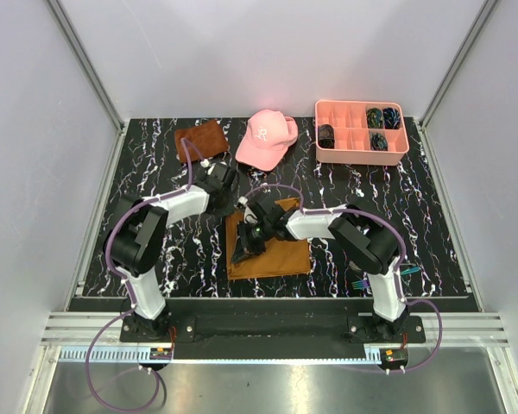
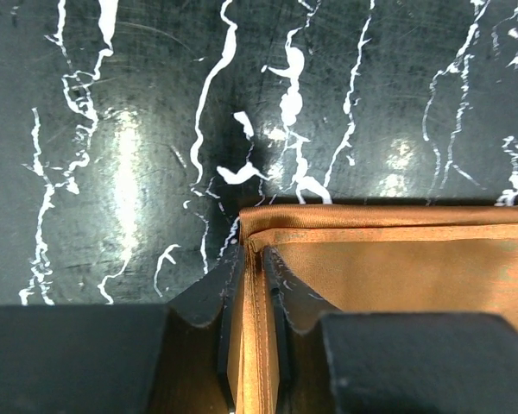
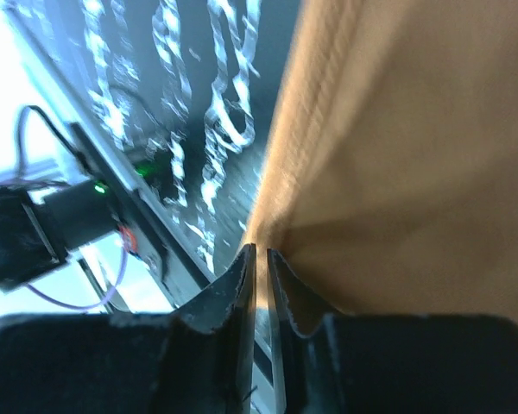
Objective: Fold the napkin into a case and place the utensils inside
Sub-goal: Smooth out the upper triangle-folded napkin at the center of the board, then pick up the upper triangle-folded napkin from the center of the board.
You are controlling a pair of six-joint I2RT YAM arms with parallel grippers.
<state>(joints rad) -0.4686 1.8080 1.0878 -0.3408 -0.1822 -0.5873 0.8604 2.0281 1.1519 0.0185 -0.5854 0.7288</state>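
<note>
Lying nearest, just beside the right arm's base, the utensils (image 1: 358,283) show as a few thin purple-green pieces on the black marbled desk (image 1: 155,172), well apart from the cloth. Between the two arms, the napkin (image 1: 276,257) is spread on the desk, orange-brown, with its left side raised off the surface. The right hand (image 3: 261,254) has its fingers almost together, pinching that left edge. The left hand (image 2: 257,259) is clamped on the hemmed far-left corner, where a narrow strip of cloth runs between its fingers. Farther back, a pink cap (image 1: 266,138) sits near the middle and a smaller rust-brown cloth (image 1: 200,140) lies to its left. At the far right stands a pink tray (image 1: 361,156) split into compartments. One dark shiny piece sits in a compartment at its left end and three more toward the right, too small to identify.
</note>
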